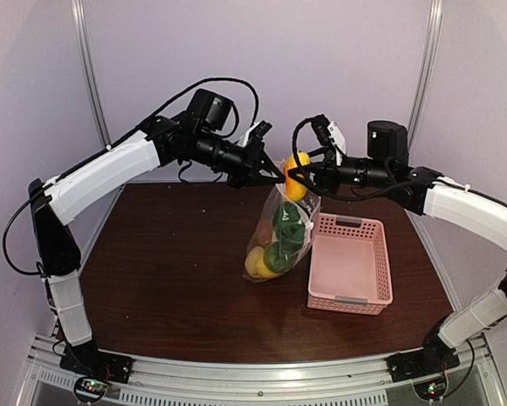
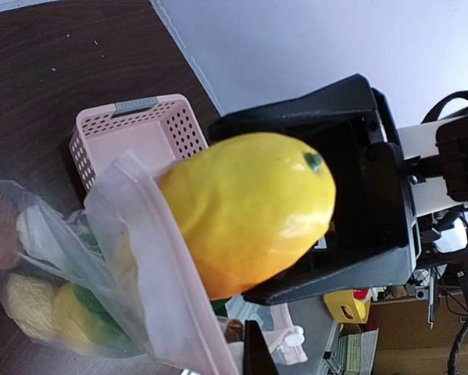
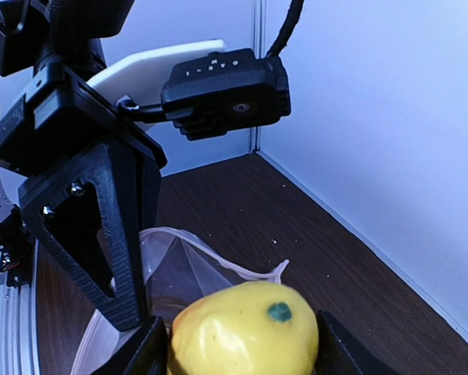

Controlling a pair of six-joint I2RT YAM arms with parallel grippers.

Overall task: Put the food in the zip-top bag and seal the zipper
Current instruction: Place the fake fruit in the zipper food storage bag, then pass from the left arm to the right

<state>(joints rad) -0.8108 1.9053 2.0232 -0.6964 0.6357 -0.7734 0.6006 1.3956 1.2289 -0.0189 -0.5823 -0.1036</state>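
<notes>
We see the left tool (image 1: 268, 172) clenched on the upper edge of the bag (image 1: 278, 233). It holds that edge high above the desk (image 1: 168, 262), so the clear plastic hangs down and only its lower end rests on the brown surface. The right tool (image 1: 300, 173) faces it from the other side, almost tip to tip, and is grasping a mango (image 2: 249, 211). In the right wrist view both black fingers (image 3: 148, 348) press against the sides of the fruit. The mango hangs in the air right at the bag's mouth, partly over the raised edge. In the left wrist view the pale zipper strip (image 2: 159, 266) runs across in front of its lower half. We cannot make out the slider.

Inside the bag we see a green vegetable (image 1: 287, 222) about halfway down and yellow pieces (image 1: 257, 264) gathered at the bottom. The left wrist view also shows something pale among them, but it is too blurred to name. A pink basket (image 1: 346, 264) stands on the desk just beside the bag, on its right, with nothing in it that we can see.
</notes>
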